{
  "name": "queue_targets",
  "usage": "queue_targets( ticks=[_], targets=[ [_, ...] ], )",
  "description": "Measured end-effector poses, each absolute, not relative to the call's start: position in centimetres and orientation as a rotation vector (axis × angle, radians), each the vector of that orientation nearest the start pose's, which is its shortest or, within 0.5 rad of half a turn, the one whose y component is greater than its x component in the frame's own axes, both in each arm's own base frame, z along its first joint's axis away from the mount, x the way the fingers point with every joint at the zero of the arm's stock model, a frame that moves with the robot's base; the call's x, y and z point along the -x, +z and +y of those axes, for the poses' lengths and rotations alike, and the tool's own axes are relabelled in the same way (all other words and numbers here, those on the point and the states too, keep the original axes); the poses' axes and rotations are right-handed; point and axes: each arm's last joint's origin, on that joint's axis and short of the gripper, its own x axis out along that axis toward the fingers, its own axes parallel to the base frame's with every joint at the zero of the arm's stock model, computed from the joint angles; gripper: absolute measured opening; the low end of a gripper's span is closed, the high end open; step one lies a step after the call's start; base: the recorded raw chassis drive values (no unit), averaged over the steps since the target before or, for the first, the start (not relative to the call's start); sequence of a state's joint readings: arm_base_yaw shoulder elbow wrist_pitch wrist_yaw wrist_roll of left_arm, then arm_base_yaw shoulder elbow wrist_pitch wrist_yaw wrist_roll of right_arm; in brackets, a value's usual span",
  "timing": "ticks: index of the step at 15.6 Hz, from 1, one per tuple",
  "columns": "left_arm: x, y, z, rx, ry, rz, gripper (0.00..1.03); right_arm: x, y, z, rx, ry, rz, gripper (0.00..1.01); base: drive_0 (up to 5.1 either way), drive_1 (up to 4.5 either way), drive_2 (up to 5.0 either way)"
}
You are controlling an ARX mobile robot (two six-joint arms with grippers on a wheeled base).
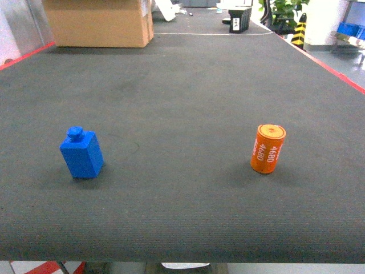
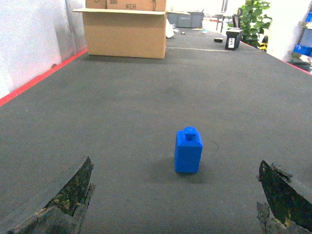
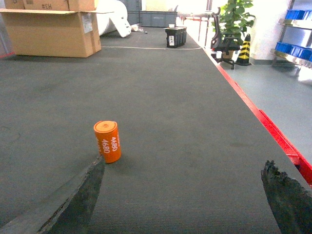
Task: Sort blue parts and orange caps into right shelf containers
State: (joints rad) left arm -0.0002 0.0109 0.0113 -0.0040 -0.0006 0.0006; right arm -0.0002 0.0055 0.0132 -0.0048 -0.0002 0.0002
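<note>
Nearest the head camera, at about 8 o'clock, the small blue plastic block with a round knob on top (image 1: 82,153) is seen upright on the dark grey ribbed mat (image 1: 182,103); at about 4 o'clock the orange cylindrical cap printed "4680" (image 1: 268,149) stands well apart from it. Neither has been lifted, so no sorting is judged done.

The left gripper (image 2: 175,195) is spread wide and empty in front of the block. The right gripper (image 3: 183,195) is likewise wide open, holding nothing, with its left finger just beside the cap.

Blue crates on a shelf (image 3: 295,14) are glimpsed at 2 o'clock, far off; a cardboard box (image 1: 100,23) sits at 11 o'clock.
</note>
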Motion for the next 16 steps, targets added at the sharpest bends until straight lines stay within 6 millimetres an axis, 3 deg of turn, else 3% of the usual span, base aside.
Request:
queue_targets(
  ticks=[9, 10, 11, 13, 16],
  targets=[
    [-9.8, 16.6, 0.0, -0.001, 0.000, 0.004, 0.98, -9.7, 16.7, 0.0, 0.000, 0.000, -0.003, 0.98, 0.0, 0.00, 0.0],
    [-9.8, 16.5, 0.0, 0.003, 0.042, 0.031, 0.98, -9.7, 16.5, 0.0, -0.007, -0.054, 0.069, 0.98, 0.0, 0.00, 0.0],
    [-10.2, 16.4, -0.5, 0.002, 0.137, 0.077, 0.98, -10.1, 16.6, 0.6, 0.009, -0.133, 0.198, 0.98, 0.0, 0.00, 0.0],
    [-11.8, 17.6, -0.7, -0.005, 0.288, 0.065, 0.98, -11.4, 18.3, 1.2, 0.004, -0.189, 0.155, 0.98, 0.0, 0.00, 0.0],
    [-15.7, 20.8, -0.4, -0.011, 0.230, -0.007, 0.98, -14.8, 21.0, 1.9, -0.040, -0.093, 0.087, 0.98, 0.0, 0.00, 0.0]
  ],
)
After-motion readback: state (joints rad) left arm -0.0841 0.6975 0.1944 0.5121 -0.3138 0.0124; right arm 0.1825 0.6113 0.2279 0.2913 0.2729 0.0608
